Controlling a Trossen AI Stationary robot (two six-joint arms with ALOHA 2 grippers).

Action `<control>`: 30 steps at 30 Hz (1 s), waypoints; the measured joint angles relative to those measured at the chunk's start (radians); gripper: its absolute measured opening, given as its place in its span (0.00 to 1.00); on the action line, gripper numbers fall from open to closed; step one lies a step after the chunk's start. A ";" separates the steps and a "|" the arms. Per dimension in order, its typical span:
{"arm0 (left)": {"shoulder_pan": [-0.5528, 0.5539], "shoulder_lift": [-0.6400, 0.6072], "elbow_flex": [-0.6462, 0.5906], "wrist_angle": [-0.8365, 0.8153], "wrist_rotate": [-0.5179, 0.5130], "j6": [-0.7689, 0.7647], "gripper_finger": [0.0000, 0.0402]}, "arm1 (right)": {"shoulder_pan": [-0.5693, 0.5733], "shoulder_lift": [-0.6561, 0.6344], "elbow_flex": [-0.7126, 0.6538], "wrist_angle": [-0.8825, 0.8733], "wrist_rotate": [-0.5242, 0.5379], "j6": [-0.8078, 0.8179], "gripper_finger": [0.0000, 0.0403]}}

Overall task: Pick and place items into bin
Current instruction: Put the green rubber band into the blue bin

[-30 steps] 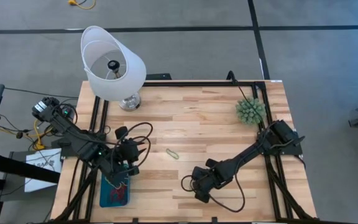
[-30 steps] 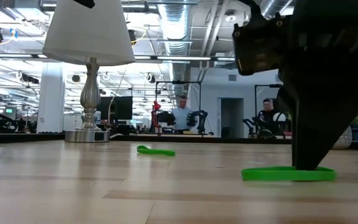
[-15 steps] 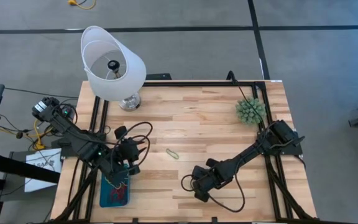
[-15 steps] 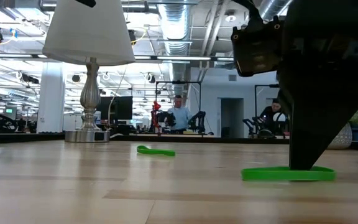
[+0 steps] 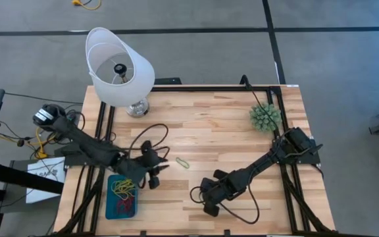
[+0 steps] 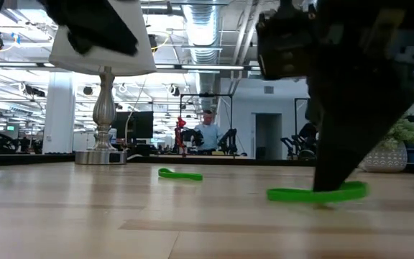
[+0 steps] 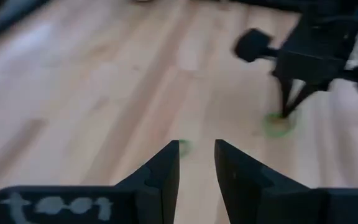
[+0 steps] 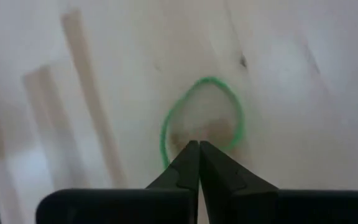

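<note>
A green rubber-band loop point(image 8: 202, 122) lies on the wood near the table's front middle, and my right gripper point(image 8: 198, 147) is shut on it. A second green band point(image 5: 183, 162) lies flat on the table a little farther back. My left gripper point(image 5: 159, 170) stands open just left of that band, well above the table and slanting toward it. In the left wrist view the band point(image 7: 184, 147) shows just past the open fingers. The teal bin point(image 5: 109, 192) sits at the front left with several bands in it. My right gripper pinches the loop's edge nearest to it point(image 8: 180, 144) between its two shut fingertips. It comes steeply from above, slanting from the table's right. In the low view the band point(image 6: 315, 193) lies mostly on the table, with one end point(image 6: 361, 188) tipped up.
A white lampshade on a metal lamp point(image 5: 119, 66) stands at the far left. A spiky green plant point(image 5: 265, 117) stands at the far right. Bare wood lies between the two arms. People and desks show in the room beyond the table.
My left gripper has left the bin, swinging toward the table's right and down toward the middle green band, and it has turned. My right gripper has stayed in place and taken hold of its band, which has shifted a little, one end tipped up.
</note>
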 joint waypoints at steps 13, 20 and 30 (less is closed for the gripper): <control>0.115 -0.030 -0.100 0.309 0.157 0.138 0.23 | -0.055 -0.001 0.001 0.402 -0.007 -0.240 0.00; 0.070 -0.171 0.102 0.030 0.062 0.262 0.23 | -0.139 -0.001 0.028 0.744 -0.001 -0.446 0.00; 0.045 -0.280 0.309 -0.187 -0.004 0.339 0.23 | -0.212 0.007 0.133 1.003 -0.001 -0.670 0.00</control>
